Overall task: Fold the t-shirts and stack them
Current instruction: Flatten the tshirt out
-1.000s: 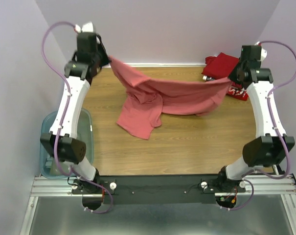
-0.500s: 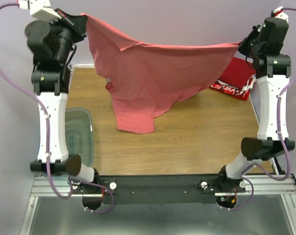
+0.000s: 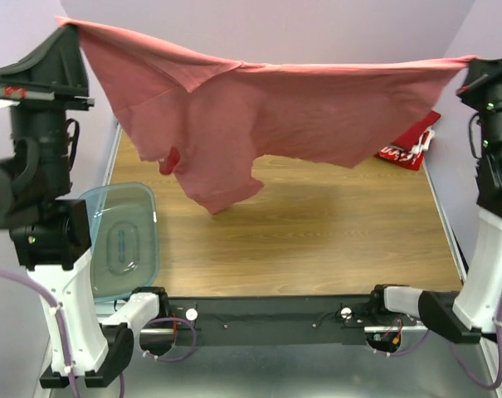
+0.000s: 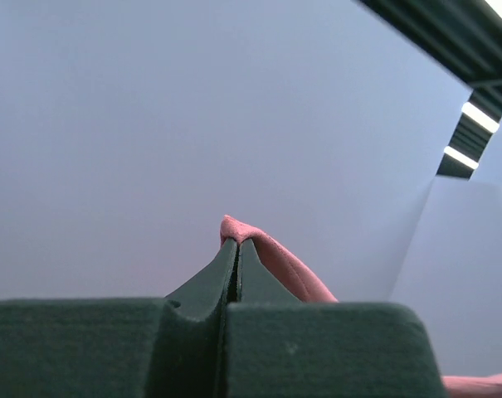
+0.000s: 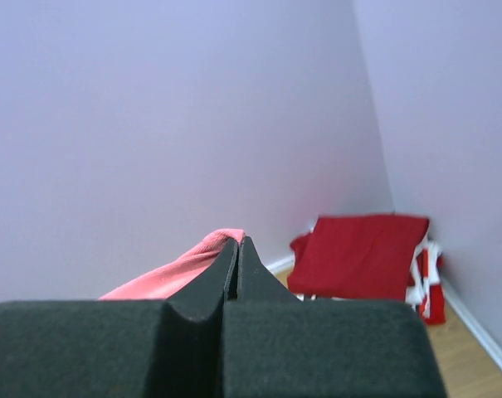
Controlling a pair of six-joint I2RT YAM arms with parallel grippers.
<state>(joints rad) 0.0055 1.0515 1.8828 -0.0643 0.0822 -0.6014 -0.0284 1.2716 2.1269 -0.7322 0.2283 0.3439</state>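
Wooden worktop [image 3: 317, 240]. Blue see-through plastic bin [image 3: 122, 245] just beside worktop's left edge, toward near corner. Lilac walls [image 3: 275, 29] behind worktop's far edge.

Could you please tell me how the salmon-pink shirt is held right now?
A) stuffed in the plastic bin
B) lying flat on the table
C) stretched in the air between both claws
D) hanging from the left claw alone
C: the salmon-pink shirt spans the air, one end pinched in the left claw, the other in the right claw.

Both arms raised higher, salmon-pink t-shirt [image 3: 234, 116] lifted off table [image 3: 317, 240], stretched wider
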